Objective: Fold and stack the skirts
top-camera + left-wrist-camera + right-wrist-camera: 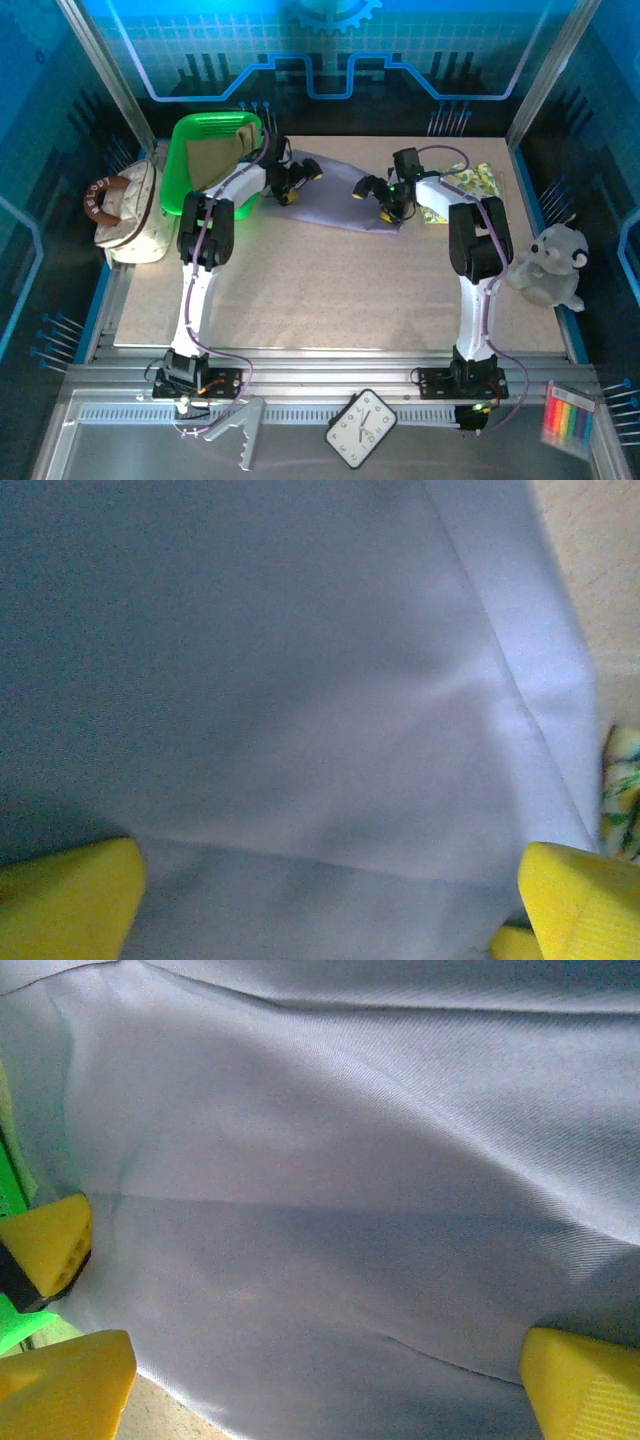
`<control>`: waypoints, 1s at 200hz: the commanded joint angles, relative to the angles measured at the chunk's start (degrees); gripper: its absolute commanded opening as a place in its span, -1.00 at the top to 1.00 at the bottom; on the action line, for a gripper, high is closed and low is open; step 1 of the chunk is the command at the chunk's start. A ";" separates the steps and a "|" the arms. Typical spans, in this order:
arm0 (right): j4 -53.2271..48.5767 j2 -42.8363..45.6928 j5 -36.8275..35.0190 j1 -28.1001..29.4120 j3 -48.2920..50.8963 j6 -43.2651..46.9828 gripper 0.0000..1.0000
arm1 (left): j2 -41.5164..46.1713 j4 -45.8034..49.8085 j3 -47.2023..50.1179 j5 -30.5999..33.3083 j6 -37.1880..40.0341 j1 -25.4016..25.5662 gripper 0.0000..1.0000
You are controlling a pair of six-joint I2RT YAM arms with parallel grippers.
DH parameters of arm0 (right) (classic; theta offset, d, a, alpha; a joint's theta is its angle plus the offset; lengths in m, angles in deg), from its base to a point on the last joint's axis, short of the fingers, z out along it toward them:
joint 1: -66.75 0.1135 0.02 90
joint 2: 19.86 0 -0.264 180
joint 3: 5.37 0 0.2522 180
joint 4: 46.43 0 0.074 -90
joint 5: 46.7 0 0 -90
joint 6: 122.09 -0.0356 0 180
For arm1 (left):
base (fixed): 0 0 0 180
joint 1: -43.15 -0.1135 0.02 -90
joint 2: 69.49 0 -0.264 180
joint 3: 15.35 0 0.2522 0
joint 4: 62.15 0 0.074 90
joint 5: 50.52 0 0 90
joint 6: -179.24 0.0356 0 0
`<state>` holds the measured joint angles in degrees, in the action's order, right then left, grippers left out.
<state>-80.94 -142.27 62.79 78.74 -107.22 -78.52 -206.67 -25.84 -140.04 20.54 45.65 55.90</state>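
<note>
The lavender-grey skirt is spread at the far middle of the table, its long axis laid left to right; the left gripper and right gripper are seen spread wide over its opposite ends

Table: beige speckled top, bare across the middle and near half.

Far-left corner: one bright green plastic bin, just inside the left edge.

Left edge, just beside the bin: one cream handbag with a brown handle, standing upright partly on the tabletop.

Right edge: one white and grey plush toy, seated partly on the tabletop.

Metal rail below the near edge: one black-rimmed clock lying face up near the middle; one grey toothed piece to its left; one pack of multicoloured strips at the near-right corner.
</note>
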 commanded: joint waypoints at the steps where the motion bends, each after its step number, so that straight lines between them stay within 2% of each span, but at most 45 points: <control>1: -3.34 -0.10 -0.29 0.23 4.31 0.87 -1.00 | 2.54 -1.10 8.34 0.46 -0.45 1.59 -0.98; 34: -3.84 3.62 1.03 0.34 10.10 2.84 -1.00 | 10.80 -5.64 25.77 -0.58 -3.13 3.01 -0.98; 74: -6.22 11.66 1.13 1.36 20.51 5.79 -1.00 | 27.58 -8.39 48.55 1.64 -4.95 5.90 -0.98; 112: -6.16 20.14 1.69 3.35 28.22 3.86 -1.00 | 41.28 -4.73 60.94 4.61 -7.94 6.98 -0.98; 130: -5.18 24.67 2.03 4.38 28.58 2.27 -1.00 | 47.10 -2.71 60.74 6.87 -8.31 6.93 -0.98; 146: -4.55 26.49 0.65 5.23 26.30 1.35 -1.00 | 48.08 -3.11 56.79 7.13 -7.30 6.93 -0.98; 183: 4.42 22.64 -1.09 6.55 20.26 -3.87 -0.99 | 36.21 -4.04 40.82 6.46 -5.45 6.93 -0.98; 200: 6.46 18.86 -3.70 7.35 17.17 -5.58 -0.99 | 30.59 -5.88 36.31 8.70 -6.13 6.84 -0.98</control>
<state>-80.11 -118.84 62.70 84.73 -85.80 -79.86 -169.34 -30.78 -98.21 26.29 38.74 63.03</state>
